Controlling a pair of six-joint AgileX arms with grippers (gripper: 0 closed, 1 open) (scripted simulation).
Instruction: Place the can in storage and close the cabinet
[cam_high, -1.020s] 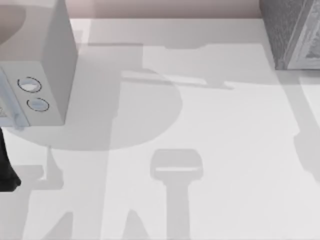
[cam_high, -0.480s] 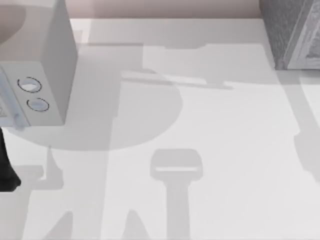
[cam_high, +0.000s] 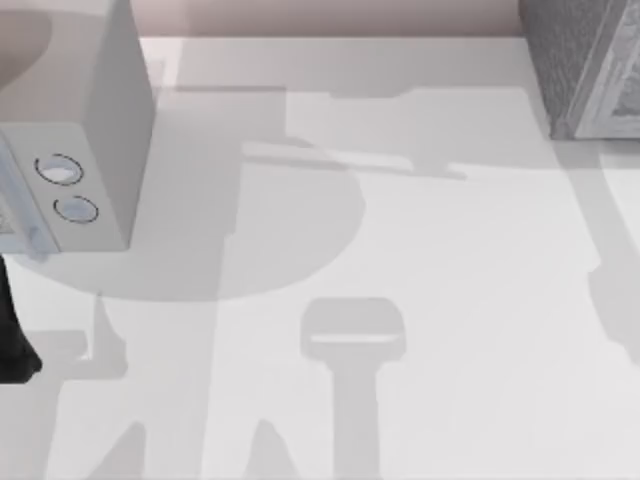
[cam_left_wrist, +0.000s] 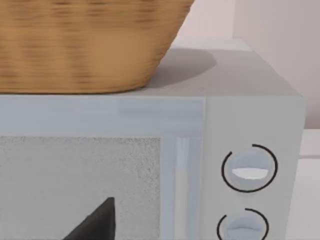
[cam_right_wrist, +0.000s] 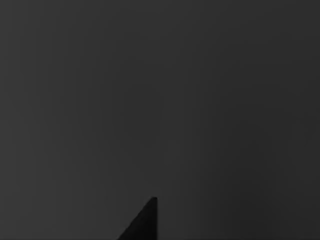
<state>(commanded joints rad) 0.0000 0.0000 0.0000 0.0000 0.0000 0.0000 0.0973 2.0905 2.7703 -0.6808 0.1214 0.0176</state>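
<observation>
Microwave (cam_high: 70, 190): counter (cam_high: 420, 300) left edge, door shut, wicker basket (cam_left_wrist: 85, 45) on top. Left arm (cam_high: 12, 340): just before it; jaws' state untellable. Right wrist view: dark. Can: whereabouts untellable. Step: likely approach; next, locate can.

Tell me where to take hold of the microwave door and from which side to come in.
Grip the vertical bar handle between the window and the knobs, probably with the fingers closing across its width. Come straight at the front of the microwave, which the left arm faces. The bar runs upright and seems to stand proud of the door.
</observation>
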